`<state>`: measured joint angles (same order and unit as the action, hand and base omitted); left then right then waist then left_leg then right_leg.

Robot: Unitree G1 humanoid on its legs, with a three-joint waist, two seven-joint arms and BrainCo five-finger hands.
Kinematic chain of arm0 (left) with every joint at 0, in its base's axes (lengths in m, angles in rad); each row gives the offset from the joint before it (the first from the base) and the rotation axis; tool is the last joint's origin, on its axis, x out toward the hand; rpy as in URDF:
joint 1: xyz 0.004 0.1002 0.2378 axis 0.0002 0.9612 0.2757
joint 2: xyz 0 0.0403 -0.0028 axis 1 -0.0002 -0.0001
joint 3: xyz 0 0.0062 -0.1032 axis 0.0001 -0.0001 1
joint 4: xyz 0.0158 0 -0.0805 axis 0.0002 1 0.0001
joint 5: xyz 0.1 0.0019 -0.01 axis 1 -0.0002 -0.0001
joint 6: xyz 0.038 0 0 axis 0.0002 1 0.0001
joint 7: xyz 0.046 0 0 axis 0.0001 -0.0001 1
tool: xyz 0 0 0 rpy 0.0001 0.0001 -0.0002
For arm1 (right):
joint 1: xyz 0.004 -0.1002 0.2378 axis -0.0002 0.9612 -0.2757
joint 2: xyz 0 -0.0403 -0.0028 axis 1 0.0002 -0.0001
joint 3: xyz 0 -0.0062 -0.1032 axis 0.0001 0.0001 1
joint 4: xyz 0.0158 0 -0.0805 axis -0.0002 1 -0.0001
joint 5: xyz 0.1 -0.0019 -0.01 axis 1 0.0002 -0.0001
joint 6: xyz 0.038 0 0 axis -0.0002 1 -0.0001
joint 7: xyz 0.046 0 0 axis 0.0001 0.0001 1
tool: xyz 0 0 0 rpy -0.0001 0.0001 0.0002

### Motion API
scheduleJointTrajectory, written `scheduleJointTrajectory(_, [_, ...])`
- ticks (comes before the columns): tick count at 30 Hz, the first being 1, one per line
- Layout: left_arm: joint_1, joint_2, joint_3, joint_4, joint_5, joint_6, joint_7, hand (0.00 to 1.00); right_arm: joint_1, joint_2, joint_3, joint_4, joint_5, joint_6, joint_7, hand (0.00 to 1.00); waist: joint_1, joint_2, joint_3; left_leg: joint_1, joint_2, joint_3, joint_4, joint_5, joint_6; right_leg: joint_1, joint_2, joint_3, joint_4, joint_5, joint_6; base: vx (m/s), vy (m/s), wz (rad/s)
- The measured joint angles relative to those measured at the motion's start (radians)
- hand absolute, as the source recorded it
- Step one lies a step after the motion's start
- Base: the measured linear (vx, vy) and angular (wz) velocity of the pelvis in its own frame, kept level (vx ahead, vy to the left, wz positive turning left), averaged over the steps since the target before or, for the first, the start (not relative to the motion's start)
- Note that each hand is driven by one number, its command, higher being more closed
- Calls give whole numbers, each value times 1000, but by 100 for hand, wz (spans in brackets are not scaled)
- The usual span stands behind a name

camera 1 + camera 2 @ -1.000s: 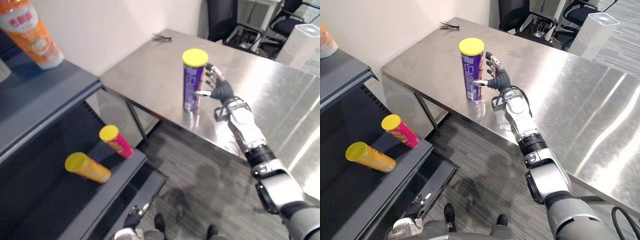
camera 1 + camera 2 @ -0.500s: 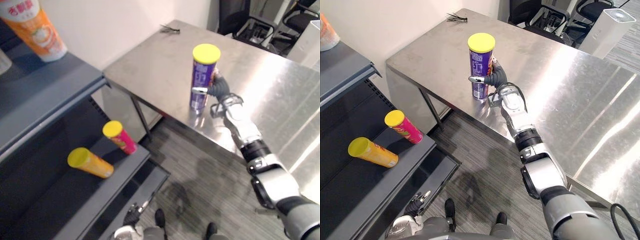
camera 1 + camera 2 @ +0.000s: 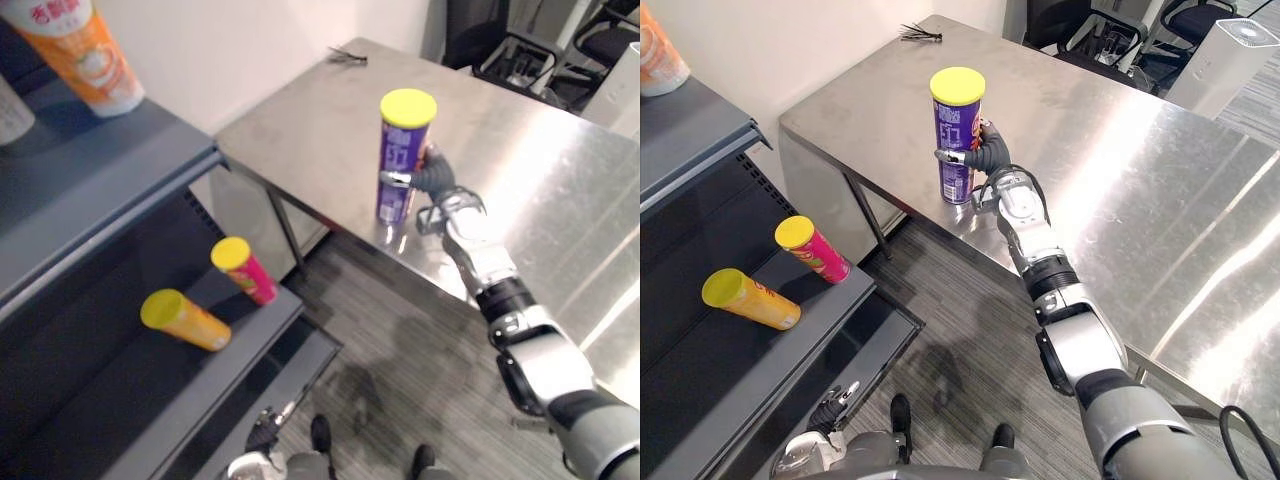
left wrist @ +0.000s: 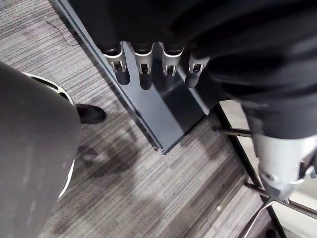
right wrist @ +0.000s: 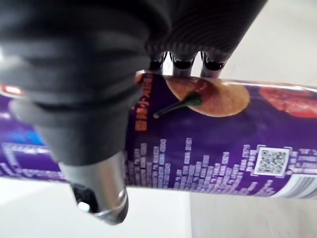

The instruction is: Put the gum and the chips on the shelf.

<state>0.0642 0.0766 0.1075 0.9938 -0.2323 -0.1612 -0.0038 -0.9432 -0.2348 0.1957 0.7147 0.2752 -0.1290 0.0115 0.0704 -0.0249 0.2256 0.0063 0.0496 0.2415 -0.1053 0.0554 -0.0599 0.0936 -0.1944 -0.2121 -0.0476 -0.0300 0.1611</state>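
- Currently at the grasp stage: right hand (image 3: 990, 160) is closed round the chips can (image 3: 954, 135), thumb across the front, fingers round the back, roughly mid-height on the body.
- Can stands upright on the table (image 3: 560, 170), near its edge. Base looks to be on the steel, so I judge it isn't lifted yet.
- Left hand (image 4: 145, 69) hangs low near the floor, fingers relaxed, holding nothing.
- Shelf (image 3: 110, 410) is off to the right hand's left and lower than it. An orange tube (image 3: 190, 320) and a pink tube (image 3: 248, 275) stand on its lower board, near each other but apart.
- Can't tell which item, if any, is the gum.
- To do this step well, firm up the grip before lifting. A tall, smooth cylinder will likely slip or pivot under a light pinch.
- Lift straight up to clear the table edge, then swing left and down, lid up.
- Aim for bare board clear of the two tubes; a nudge could topple them.
- Upper board overhangs the lower one, so come in low under it.
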Motion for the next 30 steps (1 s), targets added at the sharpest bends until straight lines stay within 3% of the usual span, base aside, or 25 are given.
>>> scheduleJointTrajectory(2, [0,-1,1,0,0,1,1,0,16,-5,-1,-45,1,8,-9,100,-4,0,0,0,9,4,2,4,0,-3,2,8,0,4,-6,8,-22,-6])
scheduleJointTrajectory(6, [1,-4,13,-1,1,11,3,0,99,-35,-39,-298,2,13,-9,100,-5,1,0,1,31,18,7,8,-5,-15,23,30,1,26,-28,0,-31,-12])
scheduleJointTrajectory(10, [5,-5,18,0,11,18,3,0,207,-80,-107,-547,12,-20,-5,100,-20,1,-1,2,44,23,7,14,-13,-21,34,45,2,31,-29,-40,-30,-11])
scheduleJointTrajectory(13, [13,-4,22,2,14,18,3,0,275,-105,-134,-640,31,-40,-1,100,-41,2,-2,3,52,26,4,22,-15,-24,42,54,1,31,-29,-81,-36,-9])
scheduleJointTrajectory(22, [28,-10,50,11,20,18,1,0,494,-137,-191,-796,58,-56,36,100,-45,5,-46,3,76,46,0,44,-24,-51,62,70,17,20,-40,-95,-21,-10])
scheduleJointTrajectory(30, [49,3,56,22,57,17,-4,0,706,-149,-312,-917,58,-60,74,100,-61,-25,-104,3,76,17,0,47,-28,-35,58,49,19,13,-36,0,5,10])
